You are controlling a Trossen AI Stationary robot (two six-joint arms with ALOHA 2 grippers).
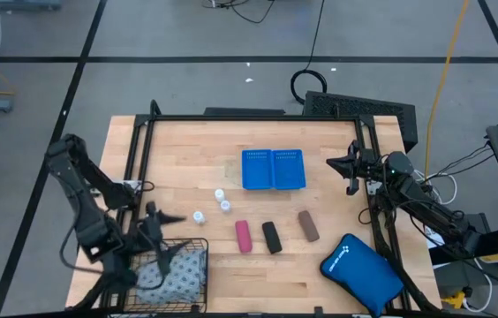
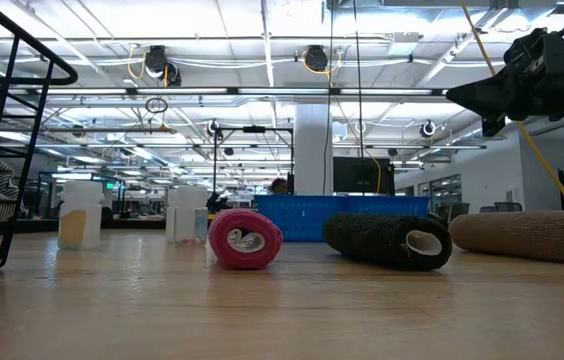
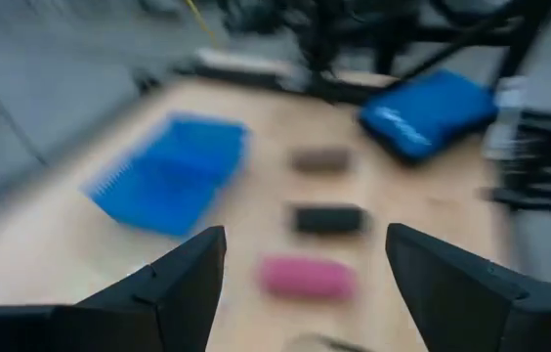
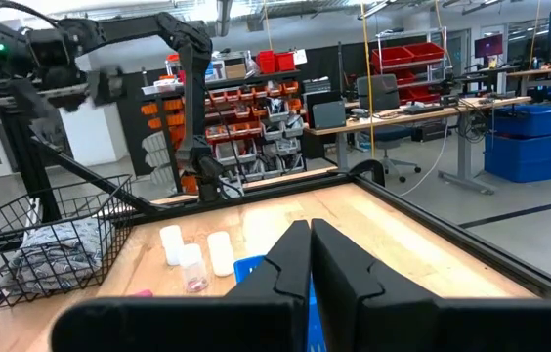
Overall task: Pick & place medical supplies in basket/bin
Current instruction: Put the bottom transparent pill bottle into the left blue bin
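A black wire-mesh basket (image 1: pixel 198 265) stands at the near left, and the grey-blue dotted soft pack (image 1: pixel 183 274) lies inside it. My left gripper (image 1: pixel 168 238) is open and empty above the basket's far rim; its wrist view (image 3: pixel 305 284) looks toward the rolls. Three white vials (image 1: pixel 219 193) stand mid-table. The pink roll (image 1: pixel 244 236), black roll (image 1: pixel 272 237) and brown roll (image 1: pixel 308 226) lie on their sides in a row. The blue two-compartment tray (image 1: pixel 274 169) sits beyond them. My right gripper (image 1: pixel 342 163) is shut and empty (image 4: pixel 310 244), raised at the right of the tray.
A large bright-blue zip pouch (image 1: pixel 362 272) lies at the near right corner. A black frame runs along the table's far, left and right edges (image 1: pixel 258 117). Bare wood lies between the basket and the rolls (image 1: pixel 222 265).
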